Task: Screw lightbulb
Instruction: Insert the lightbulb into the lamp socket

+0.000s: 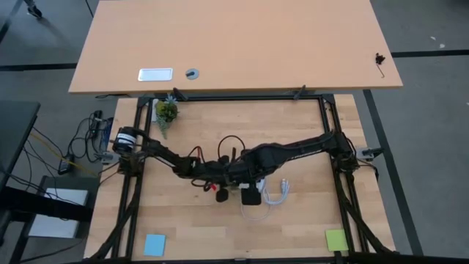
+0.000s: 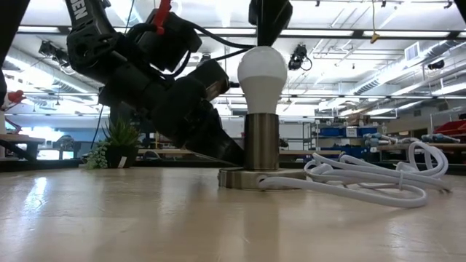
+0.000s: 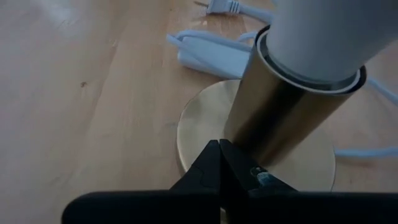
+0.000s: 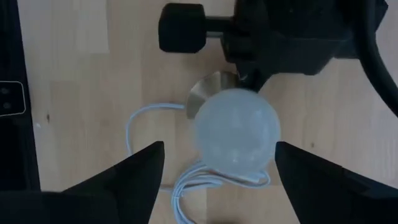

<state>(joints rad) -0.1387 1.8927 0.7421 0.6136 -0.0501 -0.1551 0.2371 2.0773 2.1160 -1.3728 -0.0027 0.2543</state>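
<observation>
Standing upright in its brass socket (image 2: pixel 261 142) at mid-table, the lightbulb (image 2: pixel 263 71) has the right gripper (image 4: pixel 217 165) spread wide directly above it. Pinched shut, the left gripper (image 3: pixel 219 163) presses against the socket base (image 3: pixel 199 118). White cable (image 2: pixel 378 175) coils just right.

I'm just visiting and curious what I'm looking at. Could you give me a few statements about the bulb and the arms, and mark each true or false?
1. The white pear-shaped lightbulb stands upright in the brass-coloured metal socket tube. True.
2. The bulb lies loose on the wooden table. False: it sits in the socket.
3. The right gripper is open, its fingers either side of the bulb. True.
4. The left gripper is wide open. False: its fingertips meet, low at the socket's round base.
5. A coiled white cable lies beside the socket. True.
</observation>
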